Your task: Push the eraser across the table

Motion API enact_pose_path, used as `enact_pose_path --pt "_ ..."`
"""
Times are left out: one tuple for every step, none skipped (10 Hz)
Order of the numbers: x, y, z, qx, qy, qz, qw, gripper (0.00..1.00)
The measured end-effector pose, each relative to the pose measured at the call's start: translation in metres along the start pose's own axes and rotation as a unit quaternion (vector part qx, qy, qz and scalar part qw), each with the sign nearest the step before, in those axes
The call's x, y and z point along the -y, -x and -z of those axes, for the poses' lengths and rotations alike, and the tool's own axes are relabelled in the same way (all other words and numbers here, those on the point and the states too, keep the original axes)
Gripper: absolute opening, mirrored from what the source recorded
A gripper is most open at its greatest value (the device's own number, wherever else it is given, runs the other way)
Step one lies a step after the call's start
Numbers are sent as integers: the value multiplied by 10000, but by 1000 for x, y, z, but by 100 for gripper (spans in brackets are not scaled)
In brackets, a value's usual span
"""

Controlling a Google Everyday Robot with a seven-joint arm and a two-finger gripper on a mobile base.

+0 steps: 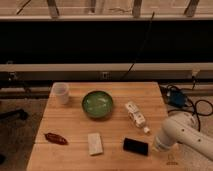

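The eraser (136, 146) is a small flat black block lying on the light wooden table (75, 125) near its front right. My white arm comes in from the lower right, and my gripper (155, 147) is low over the table just right of the eraser, very close to its right end. I cannot tell whether it touches the eraser.
A green bowl (98, 104) sits mid-table. A white cup (61, 93) stands at the back left. A little white bottle (136, 116) lies right of the bowl. A pale beige block (94, 144) and a red-brown object (55, 138) lie at the front left. Cables lie on the floor at the right.
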Motion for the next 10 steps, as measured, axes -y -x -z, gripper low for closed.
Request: enact_pose_path --pt "-1 3 -1 7 9 56 10000 0" --pt "-3 5 -2 12 21 95 10000 0" --pt "-4 8 -2 18 29 141 9999 0" --pt "-6 11 -4 24 44 198 9998 0" --pt "-7 14 -5 28 55 240 9997 0" --pt "-8 17 -6 30 66 293 9995 0" --pt "-9 20 -7 40 85 353 9993 0" --pt "-9 23 -8 30 86 389 9992 0" --pt "-6 26 -7 38 60 374 9993 0" --pt "-4 24 -7 24 63 363 9993 0"
